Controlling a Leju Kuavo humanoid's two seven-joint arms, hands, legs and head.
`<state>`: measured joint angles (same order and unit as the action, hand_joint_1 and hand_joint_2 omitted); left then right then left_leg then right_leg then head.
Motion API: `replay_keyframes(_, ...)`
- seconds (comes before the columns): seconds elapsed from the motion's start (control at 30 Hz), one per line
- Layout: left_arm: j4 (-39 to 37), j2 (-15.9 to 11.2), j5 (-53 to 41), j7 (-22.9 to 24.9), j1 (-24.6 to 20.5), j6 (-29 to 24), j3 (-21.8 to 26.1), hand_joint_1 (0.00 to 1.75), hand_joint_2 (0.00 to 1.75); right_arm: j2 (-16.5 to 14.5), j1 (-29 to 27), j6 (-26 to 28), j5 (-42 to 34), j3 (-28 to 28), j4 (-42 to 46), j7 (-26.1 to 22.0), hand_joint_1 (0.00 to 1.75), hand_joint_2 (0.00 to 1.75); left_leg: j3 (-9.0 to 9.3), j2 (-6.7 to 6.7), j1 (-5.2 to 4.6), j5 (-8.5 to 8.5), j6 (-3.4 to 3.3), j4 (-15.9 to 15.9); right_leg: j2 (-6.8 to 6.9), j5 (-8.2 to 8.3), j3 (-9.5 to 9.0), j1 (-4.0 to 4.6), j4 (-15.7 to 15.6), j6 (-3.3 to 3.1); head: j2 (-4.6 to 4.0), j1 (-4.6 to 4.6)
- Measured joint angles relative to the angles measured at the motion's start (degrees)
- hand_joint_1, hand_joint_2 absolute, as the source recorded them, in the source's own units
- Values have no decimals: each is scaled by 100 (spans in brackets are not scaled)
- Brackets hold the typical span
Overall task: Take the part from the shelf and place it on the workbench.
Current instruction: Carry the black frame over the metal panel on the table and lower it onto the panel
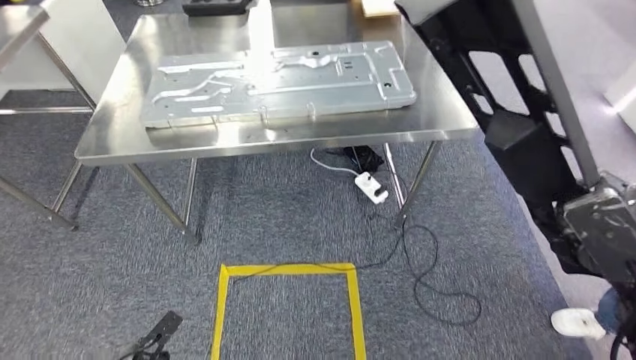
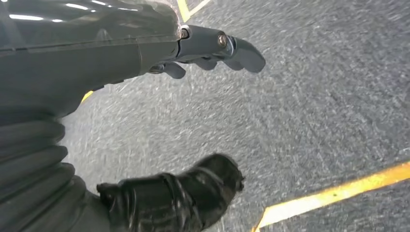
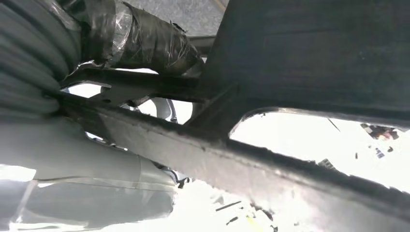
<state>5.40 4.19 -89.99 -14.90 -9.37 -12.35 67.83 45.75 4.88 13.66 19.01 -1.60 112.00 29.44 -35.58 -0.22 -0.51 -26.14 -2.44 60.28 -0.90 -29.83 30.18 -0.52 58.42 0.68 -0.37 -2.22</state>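
Observation:
The part (image 1: 487,90) is a long black frame with cut-out openings, slanting from the lower right up past the workbench's right end. My right hand (image 1: 600,225) grips its lower end. Up close in the right wrist view, the black part (image 3: 300,63) crosses in front of my hand (image 3: 121,87), with the taped thumb (image 3: 145,41) wrapped over its bar. The steel workbench (image 1: 442,120) stands ahead. My left hand (image 2: 159,53) hangs over the grey carpet, fingers (image 2: 227,48) and thumb (image 2: 203,188) apart, holding nothing. Its dark tip (image 1: 154,337) shows low on the left.
A large silver stamped metal panel (image 1: 277,82) covers most of the workbench top. Under the bench lie a white power strip (image 1: 370,186) and a black cable (image 1: 427,277). A yellow tape square (image 1: 289,300) marks the carpet. Another steel table (image 1: 15,30) stands far left. A person's white shoe (image 1: 577,322) is lower right.

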Motion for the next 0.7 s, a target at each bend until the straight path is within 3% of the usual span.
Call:
replay_keyframes(0.07,0,-2,0,-1,-16,0,-1,0,175,73,4,-4,1,24,-21,0,175,175,69,1,20,-34,-22,-126,6,-24,-16,-9,-29,61,0,2)
replay_keyframes(0.13,0,-3,0,-2,-20,0,-1,0,175,134,31,-25,42,50,-38,0,175,175,188,6,62,-41,-64,-247,24,-152,110,-15,246,114,1,29)
replay_keyframes(0.2,0,-2,0,4,-29,3,-4,0,175,171,62,-149,196,61,-60,0,175,175,291,9,72,-91,-100,-287,37,-384,547,-36,991,157,1,52)
replay_keyframes(0.27,0,-1,0,21,-34,19,-15,0,175,215,70,-365,448,61,-90,0,175,175,391,7,74,-178,-108,-284,42,-424,1005,-68,1584,203,0,50)
replay_keyframes(0.3,0,-1,0,34,-34,32,-23,0,175,244,73,-483,593,61,-105,0,175,175,457,3,80,-232,-99,-280,45,-270,1105,-85,1584,223,0,51)
replay_keyframes(0.33,0,1,0,47,-36,46,-32,0,175,276,82,-598,747,61,-116,0,175,175,534,-2,89,-295,-80,-270,52,-2,1091,-103,1359,242,0,51)
replay_keyframes(0.4,0,3,0,76,-51,67,-45,0,175,335,116,-860,1157,57,-129,0,175,175,650,-15,99,-442,-8,-231,74,501,876,-121,658,270,0,62)
replay_keyframes(0.43,0,3,0,89,-66,75,-50,0,175,369,138,-996,1399,55,-129,0,175,175,677,-18,94,-503,34,-207,78,586,763,-115,384,247,0,74)
replay_keyframes(0.47,0,4,0,97,-80,83,-55,0,175,403,151,-1124,1649,52,-127,0,175,175,680,-19,84,-543,69,-189,77,574,702,-105,239,211,0,77)
replay_keyframes(0.6,-1,20,0,100,-112,96,-70,0,175,508,180,-1613,2483,22,-55,0,175,175,661,-1,80,-657,167,-92,43,422,631,-106,179,26,1,36)
replay_keyframes(0.63,-1,24,0,98,-125,97,-72,0,175,523,207,-1751,2671,10,-12,0,175,175,574,4,85,-744,195,104,44,399,593,-114,165,-10,1,23)
replay_keyframes(0.7,0,30,0,96,-153,98,-75,0,175,542,271,-2008,2998,-38,82,0,175,175,155,6,90,-980,233,815,55,348,525,-112,155,-57,1,-1)
